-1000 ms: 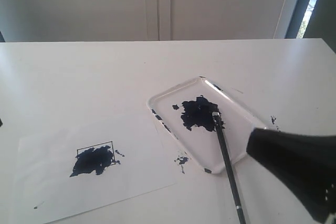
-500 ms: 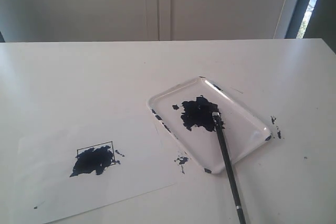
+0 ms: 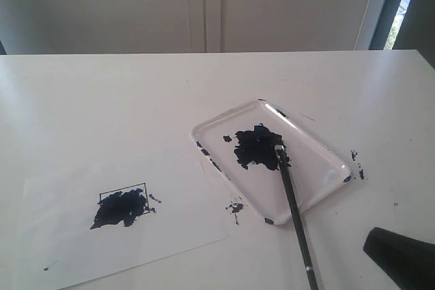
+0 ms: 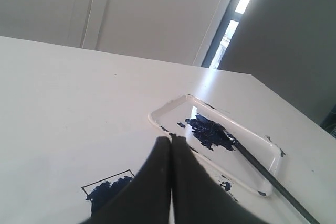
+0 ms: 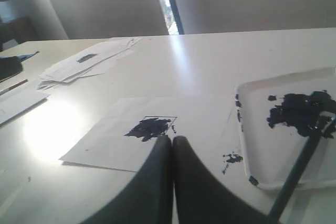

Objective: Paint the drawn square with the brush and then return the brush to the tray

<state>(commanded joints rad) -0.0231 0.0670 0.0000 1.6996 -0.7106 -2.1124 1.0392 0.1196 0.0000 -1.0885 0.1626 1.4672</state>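
Black-handled, the brush (image 3: 292, 208) lies unheld with its tip on the dark paint blotch (image 3: 257, 147) in the tray (image 3: 316, 162). Its handle crosses the tray's near rim and runs out onto the white table (image 3: 102, 100). The drawn square (image 3: 124, 205) sits on the paper sheet (image 3: 183, 195) left of the tray, its lower part blotched with dark paint that spills past the outline. The left gripper (image 4: 171, 138) hangs above the table, jaws pressed together on nothing. The right gripper (image 5: 171, 139) is likewise closed and empty. Part of a dark arm (image 3: 401, 256) shows at the exterior view's lower right corner, apart from the brush.
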